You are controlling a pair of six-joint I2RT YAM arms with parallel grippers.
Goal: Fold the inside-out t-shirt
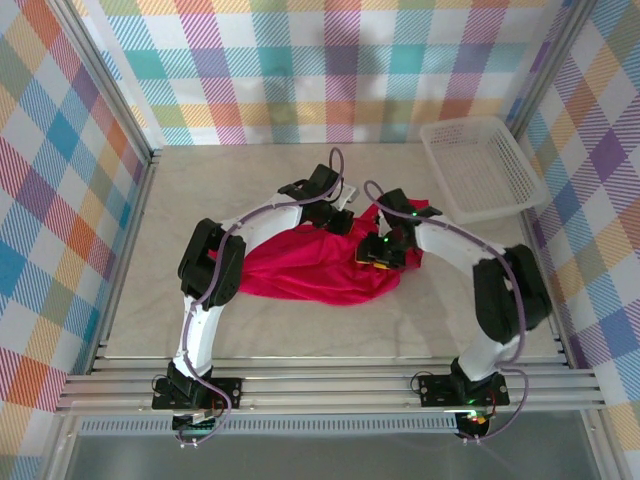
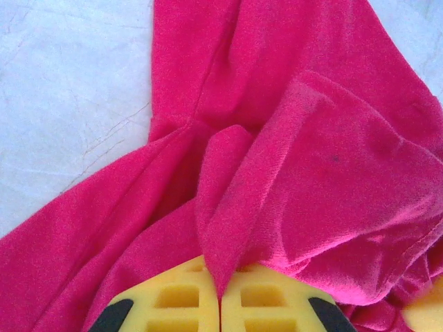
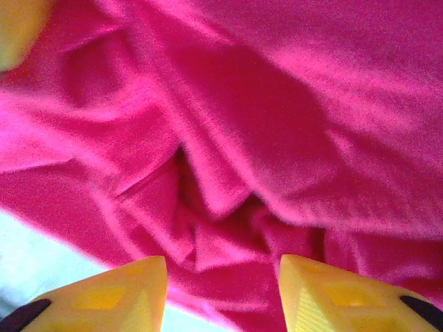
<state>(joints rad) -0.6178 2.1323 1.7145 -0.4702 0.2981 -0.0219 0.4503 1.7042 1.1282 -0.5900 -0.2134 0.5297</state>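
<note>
The inside-out t-shirt (image 1: 300, 268) lies crumpled in a crimson heap at the middle of the table. Right of its middle, toward the back edge, my left gripper (image 1: 341, 217) is shut on a raised fold of the cloth. In the left wrist view the yellow fingers (image 2: 173, 297) pinch that fold of t-shirt (image 2: 311, 173) at the left gripper (image 2: 220, 280). My right gripper (image 1: 381, 250) hovers low over the heap's right end. Its jaws stand open at the right gripper (image 3: 221, 273) above wrinkled t-shirt (image 3: 277, 104), with nothing between the fingers (image 3: 131, 294).
A white mesh basket (image 1: 480, 165) stands at the back right corner. Bare pale tabletop (image 1: 190, 195) lies left of and behind the shirt. Plaid walls close in three sides, and a metal rail (image 1: 330, 385) runs along the near edge.
</note>
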